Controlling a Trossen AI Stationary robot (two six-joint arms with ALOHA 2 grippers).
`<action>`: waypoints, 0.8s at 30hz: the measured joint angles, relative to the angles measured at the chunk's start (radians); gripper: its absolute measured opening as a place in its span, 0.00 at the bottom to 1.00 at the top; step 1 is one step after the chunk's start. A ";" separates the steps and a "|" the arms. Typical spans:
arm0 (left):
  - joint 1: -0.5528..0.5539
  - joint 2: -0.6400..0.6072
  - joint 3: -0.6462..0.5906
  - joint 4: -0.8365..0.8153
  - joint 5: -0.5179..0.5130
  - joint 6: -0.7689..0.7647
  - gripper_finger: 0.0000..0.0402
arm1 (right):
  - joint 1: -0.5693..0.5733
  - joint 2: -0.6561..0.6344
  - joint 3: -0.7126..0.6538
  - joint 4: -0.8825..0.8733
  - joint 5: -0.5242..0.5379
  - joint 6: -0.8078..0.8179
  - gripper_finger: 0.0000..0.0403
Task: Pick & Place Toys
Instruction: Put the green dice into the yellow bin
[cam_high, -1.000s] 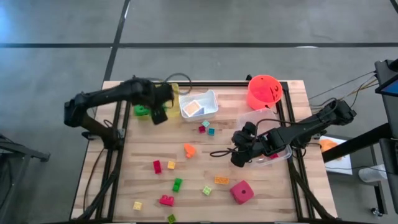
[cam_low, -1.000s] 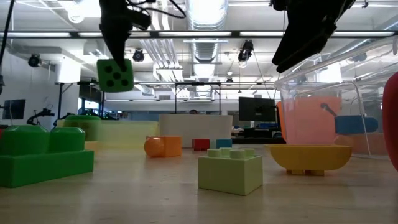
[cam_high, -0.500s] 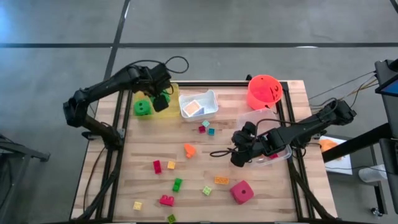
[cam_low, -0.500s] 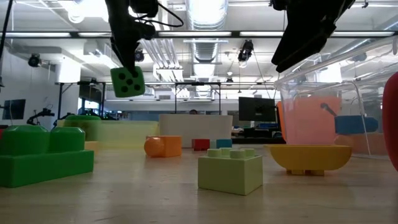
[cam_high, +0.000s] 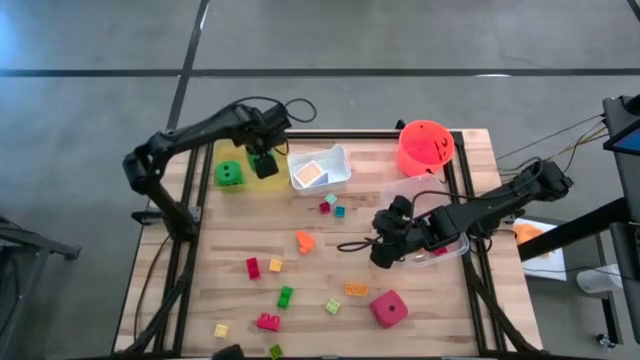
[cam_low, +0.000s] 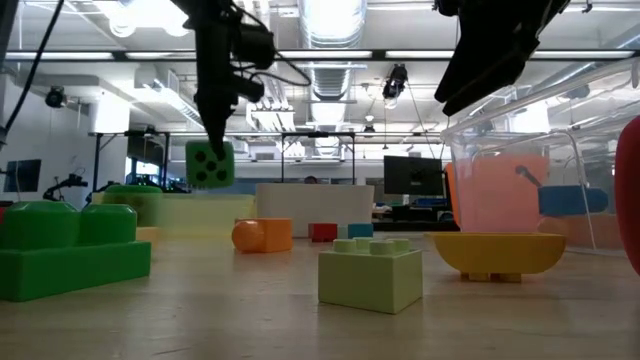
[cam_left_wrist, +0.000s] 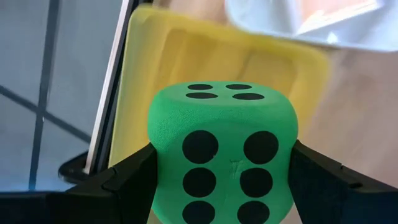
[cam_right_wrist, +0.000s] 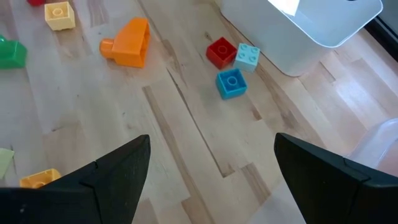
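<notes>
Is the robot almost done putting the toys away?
Not nearly. One green die already lies in the yellow tray, and the left claw holds another green die above it. The pink-red die and many bricks still lie on the table.

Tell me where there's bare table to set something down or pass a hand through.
Bare wood lies between the white tray and the orange bucket, along the left edge below the yellow tray, and at the front right past the pink die. The middle and front left are crowded with small bricks.
</notes>
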 joint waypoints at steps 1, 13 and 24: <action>0.010 0.007 0.000 -0.004 -0.001 0.000 0.73 | 0.000 0.000 0.000 0.001 0.000 0.000 0.84; 0.084 -0.004 -0.013 -0.022 0.063 0.037 0.73 | 0.015 0.000 -0.007 0.005 -0.003 0.000 0.84; 0.115 -0.118 -0.235 0.159 0.051 0.072 0.73 | 0.018 0.000 -0.008 0.006 -0.004 0.000 0.84</action>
